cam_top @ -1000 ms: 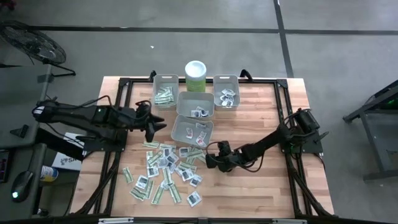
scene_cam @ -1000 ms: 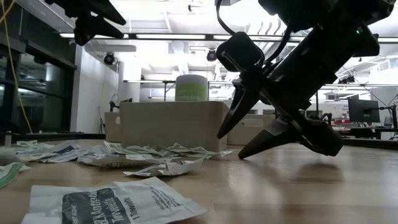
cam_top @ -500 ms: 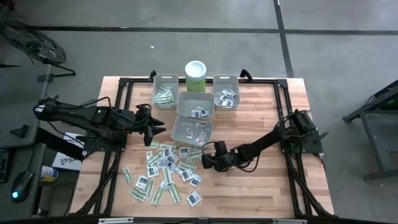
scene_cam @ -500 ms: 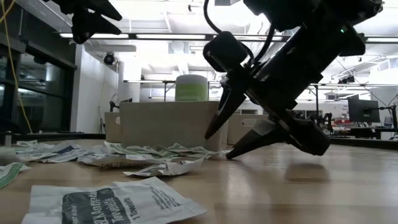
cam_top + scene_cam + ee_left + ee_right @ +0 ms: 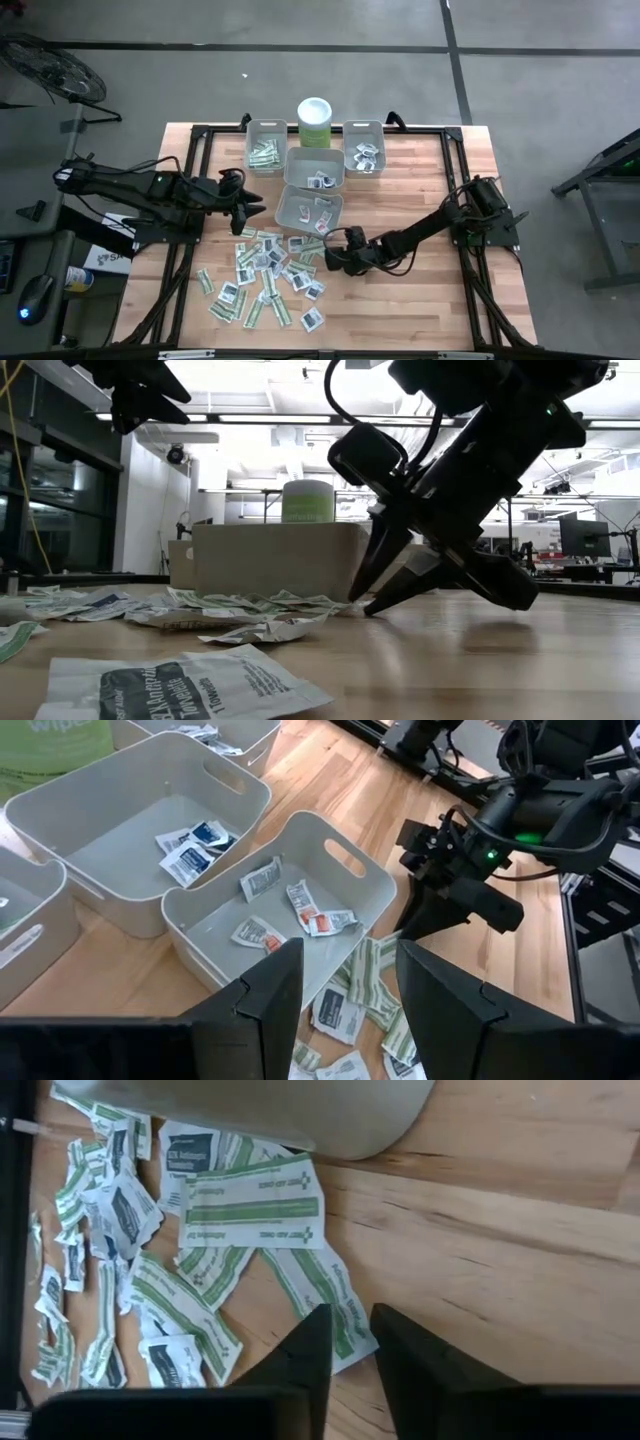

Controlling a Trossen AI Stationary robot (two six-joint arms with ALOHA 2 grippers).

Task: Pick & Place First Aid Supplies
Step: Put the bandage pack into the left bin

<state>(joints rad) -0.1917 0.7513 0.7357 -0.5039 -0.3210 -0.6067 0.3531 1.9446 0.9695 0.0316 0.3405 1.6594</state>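
The right gripper (image 5: 333,256) is leaning low over the wooden table (image 5: 420,190), its dark fingers (image 5: 305,1350) drawn nearly together around the end of a narrow green-and-white paper strip packet (image 5: 325,1300) lying flat at the edge of the scattered pile of small paper packets (image 5: 265,280). Whether it is actually gripping that packet, I cannot tell. The left gripper (image 5: 258,201) is hovering, fingers apart and empty, beside the nearest grey plastic bin (image 5: 310,208), which is holding a few packets.
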